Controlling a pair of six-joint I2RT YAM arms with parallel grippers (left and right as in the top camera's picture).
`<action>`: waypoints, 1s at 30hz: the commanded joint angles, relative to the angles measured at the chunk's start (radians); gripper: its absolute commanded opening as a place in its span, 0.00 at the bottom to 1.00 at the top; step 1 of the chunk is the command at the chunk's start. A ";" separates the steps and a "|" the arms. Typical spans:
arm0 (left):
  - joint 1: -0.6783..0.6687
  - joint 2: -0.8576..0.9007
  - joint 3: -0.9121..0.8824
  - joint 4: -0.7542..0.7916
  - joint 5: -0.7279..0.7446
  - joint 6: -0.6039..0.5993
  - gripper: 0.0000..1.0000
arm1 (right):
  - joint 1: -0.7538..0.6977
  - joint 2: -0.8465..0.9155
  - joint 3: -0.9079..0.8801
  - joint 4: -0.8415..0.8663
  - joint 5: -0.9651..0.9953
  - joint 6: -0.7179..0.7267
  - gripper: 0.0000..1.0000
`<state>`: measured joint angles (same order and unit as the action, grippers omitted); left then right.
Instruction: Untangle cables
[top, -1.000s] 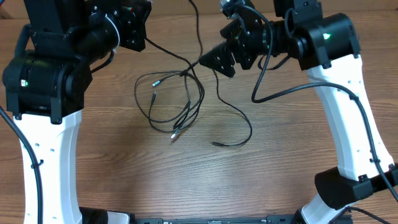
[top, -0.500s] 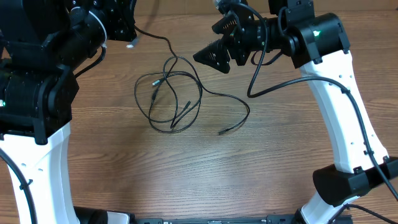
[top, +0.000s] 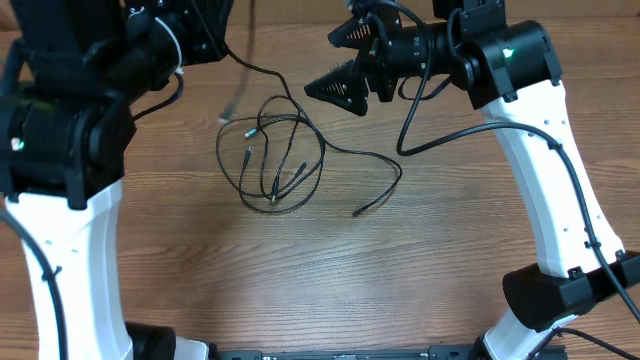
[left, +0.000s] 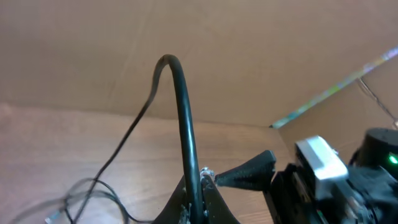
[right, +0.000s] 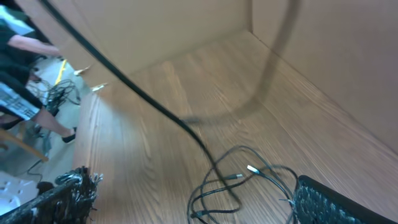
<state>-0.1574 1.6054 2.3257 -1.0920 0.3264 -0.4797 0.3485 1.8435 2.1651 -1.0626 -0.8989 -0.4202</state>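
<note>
My left claw (left: 194, 204) is closed on one strand of the cables (top: 272, 160), high above the table's (top: 300, 290) far edge, a little left of the middle. That strand runs from it down to the bundle. The rest lies in tangled loops on the table, in the far half, a little left of the middle. One loose end (top: 357, 211) trails out to the right. My right claw (top: 342, 62) hangs by the far edge, just right of the loops, jaws spread wide and holding nothing.

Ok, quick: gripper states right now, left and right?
Left gripper: closed, pinching a cable.
Right gripper: open, holding nothing.
</note>
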 joint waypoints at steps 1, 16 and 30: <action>-0.022 0.044 0.021 -0.003 0.015 -0.140 0.04 | 0.016 0.005 -0.005 0.006 -0.102 -0.068 1.00; -0.110 0.121 0.021 0.099 0.044 -0.454 0.04 | 0.057 0.049 -0.005 0.055 -0.060 -0.135 0.65; -0.077 0.119 0.023 0.131 0.077 -0.387 0.04 | 0.026 0.072 -0.005 0.066 -0.003 -0.127 0.04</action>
<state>-0.2600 1.7329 2.3257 -0.9718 0.3672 -0.9100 0.4034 1.9030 2.1651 -0.9951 -0.9550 -0.5537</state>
